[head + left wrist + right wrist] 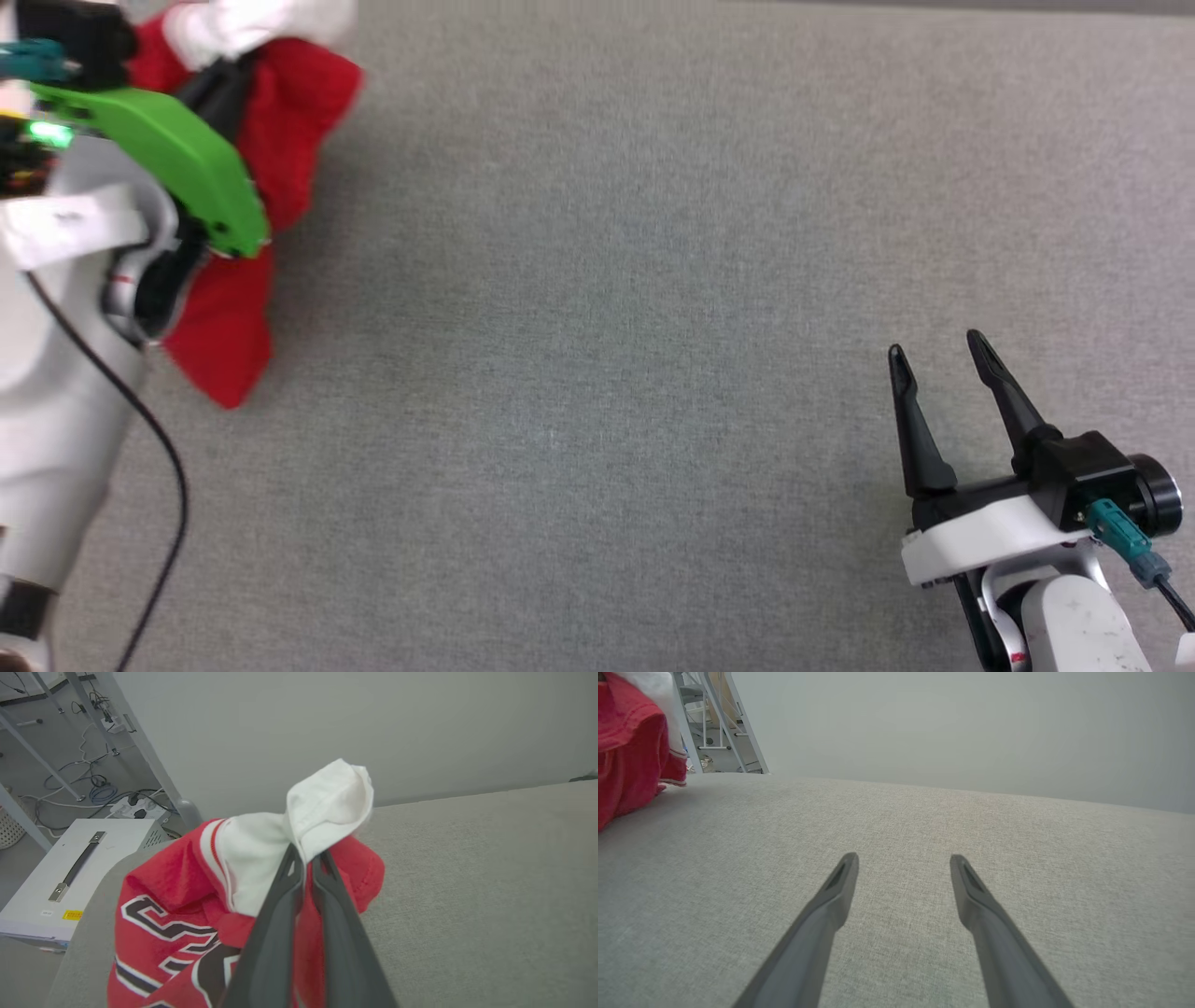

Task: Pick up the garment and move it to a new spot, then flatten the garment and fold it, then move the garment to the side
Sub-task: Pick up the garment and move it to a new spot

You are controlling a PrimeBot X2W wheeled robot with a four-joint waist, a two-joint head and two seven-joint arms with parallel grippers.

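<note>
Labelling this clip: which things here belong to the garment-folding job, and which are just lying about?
Job: red jersey T-shirt, left gripper shut on it, open right gripper, grey table.
Lying about: white box with handle, power strip, floor cables.

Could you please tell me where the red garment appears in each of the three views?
Head view: the garment is at the top left.
Left wrist view: the garment is lower left of centre, its white sleeve pinched by the left gripper.
Right wrist view: the garment is in the top left corner.
Shared landmark: the grey fabric surface.
</note>
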